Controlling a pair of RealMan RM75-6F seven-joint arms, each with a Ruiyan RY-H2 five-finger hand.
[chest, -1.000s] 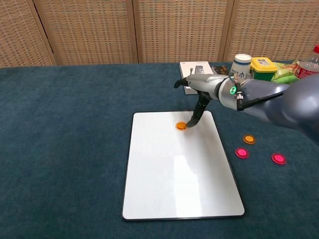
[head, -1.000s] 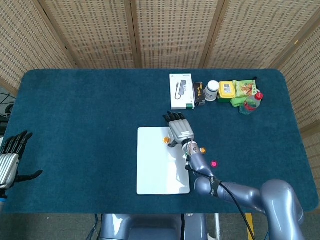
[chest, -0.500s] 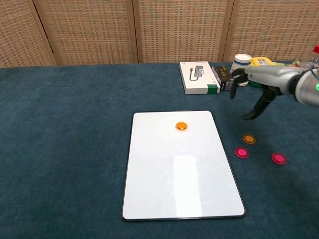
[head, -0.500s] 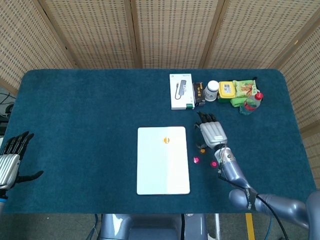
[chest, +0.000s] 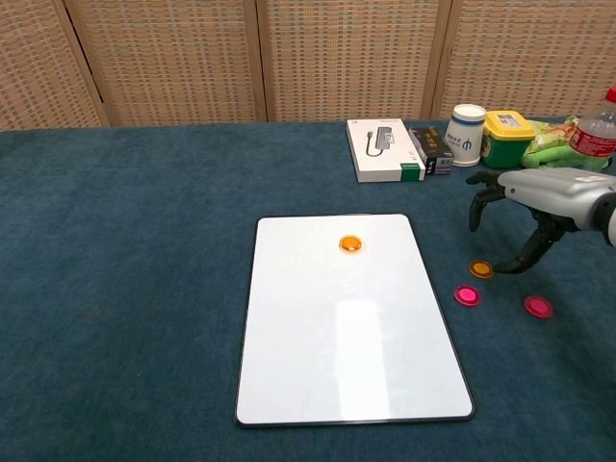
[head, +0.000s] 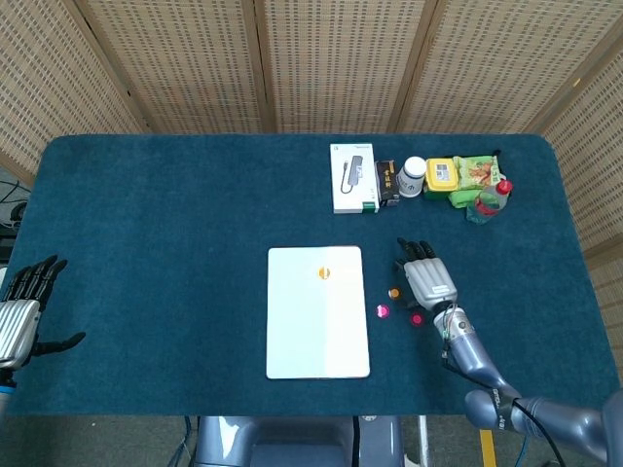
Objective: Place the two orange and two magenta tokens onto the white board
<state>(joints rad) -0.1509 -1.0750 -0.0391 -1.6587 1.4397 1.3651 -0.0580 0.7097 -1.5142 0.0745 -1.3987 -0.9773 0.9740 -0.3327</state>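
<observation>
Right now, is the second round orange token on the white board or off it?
Off. The second orange token lies on the blue cloth beside the white board, below the right hand.

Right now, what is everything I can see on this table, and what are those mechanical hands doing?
white board: one, white, centre of table.
orange tokens: two; one on the board, one on the cloth right of it.
magenta tokens: two, on the cloth right of the board.
white box: one, far side.
dark packet, white cup, yellow tub, green pack, red-capped bottle: clustered beside the box.
table: dark blue cloth.
right hand: grey, empty, fingers apart, above the loose tokens.
left hand: open, at the table's left edge.
</observation>
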